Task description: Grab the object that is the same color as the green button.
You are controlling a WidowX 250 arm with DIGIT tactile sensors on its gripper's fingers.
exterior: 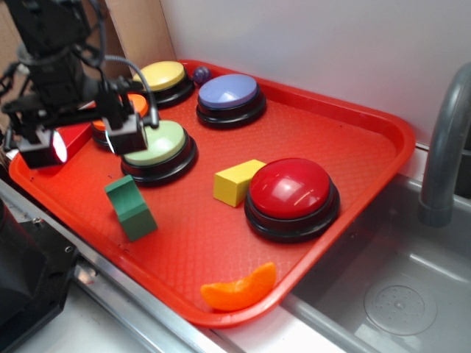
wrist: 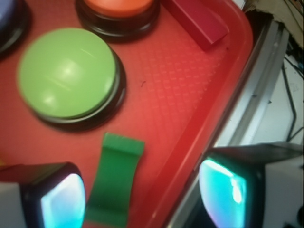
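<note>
Five buttons on red tray

A bright red tray with a fine diamond-textured surface carries domed buttons on glossy black bases: pale green, yellow, lavender-blue, orange and a shiny deep red one. A matte dark green block sits toward the tray's front-left edge, a yellow block mid-tray, an orange segment at the front corner and a dark red block at the left edge.
</note>
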